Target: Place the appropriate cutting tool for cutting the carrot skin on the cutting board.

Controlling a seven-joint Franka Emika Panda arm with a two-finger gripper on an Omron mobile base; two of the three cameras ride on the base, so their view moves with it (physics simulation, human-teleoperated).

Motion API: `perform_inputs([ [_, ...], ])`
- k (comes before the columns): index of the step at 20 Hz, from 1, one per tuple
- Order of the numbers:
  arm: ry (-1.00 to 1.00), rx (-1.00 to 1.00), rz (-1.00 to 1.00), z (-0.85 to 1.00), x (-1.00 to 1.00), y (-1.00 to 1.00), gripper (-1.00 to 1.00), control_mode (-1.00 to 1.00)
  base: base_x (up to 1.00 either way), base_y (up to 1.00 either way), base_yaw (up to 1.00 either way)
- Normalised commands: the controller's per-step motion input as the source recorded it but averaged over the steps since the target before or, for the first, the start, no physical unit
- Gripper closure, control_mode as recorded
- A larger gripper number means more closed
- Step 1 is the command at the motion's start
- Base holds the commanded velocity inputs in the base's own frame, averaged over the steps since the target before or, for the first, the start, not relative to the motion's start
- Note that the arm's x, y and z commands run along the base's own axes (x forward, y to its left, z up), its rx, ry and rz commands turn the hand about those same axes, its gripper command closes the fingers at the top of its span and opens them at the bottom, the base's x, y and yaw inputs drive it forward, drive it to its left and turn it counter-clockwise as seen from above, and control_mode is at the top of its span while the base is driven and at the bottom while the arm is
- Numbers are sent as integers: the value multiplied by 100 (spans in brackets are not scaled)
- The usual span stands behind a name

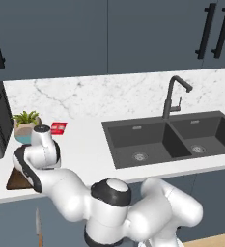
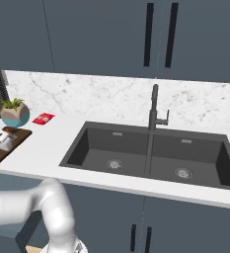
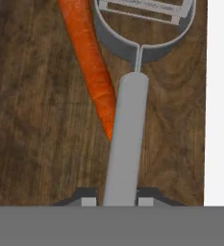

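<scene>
The light-grey peeler with a rounded head (image 3: pixel 132 96) is over the dark brown wooden cutting board (image 3: pixel 41 134), beside the slim orange carrot (image 3: pixel 92 67). The claw (image 3: pixel 117 202) grips its handle; seemingly only letting go remains.

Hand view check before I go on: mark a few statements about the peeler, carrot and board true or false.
1. The peeler lies over the board. True.
2. The carrot is on the white counter, off the board. False: it lies on the board, beside the peeler's handle.
3. The peeler's handle runs down between the fingers. True.
4. The peeler's head points toward the fingers. False: the rounded head is at the far end, the handle's end at the fingers.
5. The carrot's thin tip reaches the handle. True: in this view it meets the handle's side.
</scene>
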Motion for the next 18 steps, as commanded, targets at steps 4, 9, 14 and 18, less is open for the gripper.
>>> perform_inputs([
  [4,0,0,0,-22,6,0,100,-100,0,0,0],
  [9,0,0,0,-4,6,3,-100,-100,0,0,0],
  [14,6,0,3,2,0,0,-100,-100,0,0,0],
  [18,13,0,8,30,0,0,-100,-100,0,0,0],
])
